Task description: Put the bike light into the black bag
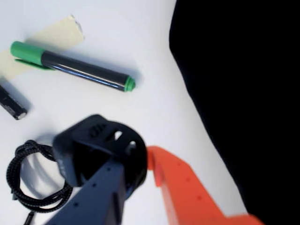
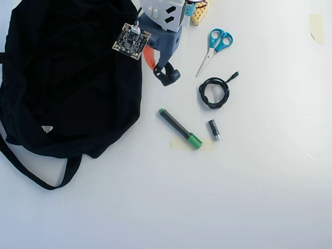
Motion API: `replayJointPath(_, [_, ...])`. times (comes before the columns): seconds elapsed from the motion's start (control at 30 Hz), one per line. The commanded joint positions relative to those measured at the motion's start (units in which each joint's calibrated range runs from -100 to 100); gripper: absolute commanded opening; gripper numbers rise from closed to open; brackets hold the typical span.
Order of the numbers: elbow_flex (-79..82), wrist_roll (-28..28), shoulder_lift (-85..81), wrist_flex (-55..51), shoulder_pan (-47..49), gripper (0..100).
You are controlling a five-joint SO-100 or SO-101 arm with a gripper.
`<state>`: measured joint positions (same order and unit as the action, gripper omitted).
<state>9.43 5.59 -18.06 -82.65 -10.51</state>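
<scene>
Gripper (image 1: 136, 164) clamping bike light (image 1: 93, 145), lifted off desk (image 2: 233, 197); transport step; next move: carry toward nine o'clock over black bag (image 2: 67, 78).

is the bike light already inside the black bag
No. In the overhead view the bike light sits at the gripper, over the white table beside the black bag.

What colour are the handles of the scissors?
The scissors' handles are blue, seen only in the overhead view.
</scene>
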Motion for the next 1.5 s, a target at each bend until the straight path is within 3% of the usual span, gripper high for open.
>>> replayJointPath(0.0, [-4.3,0.2,-2.4,0.5,-0.3,2])
replayJointPath(0.43, [-10.5,2.3,-2.4,-0.4,-7.3,2])
replayJointPath(1.2, [-9.5,2.7,-0.5,3.0,-37.8,2])
replayJointPath(1.47, [-10.5,2.5,24.9,16.6,-47.2,2])
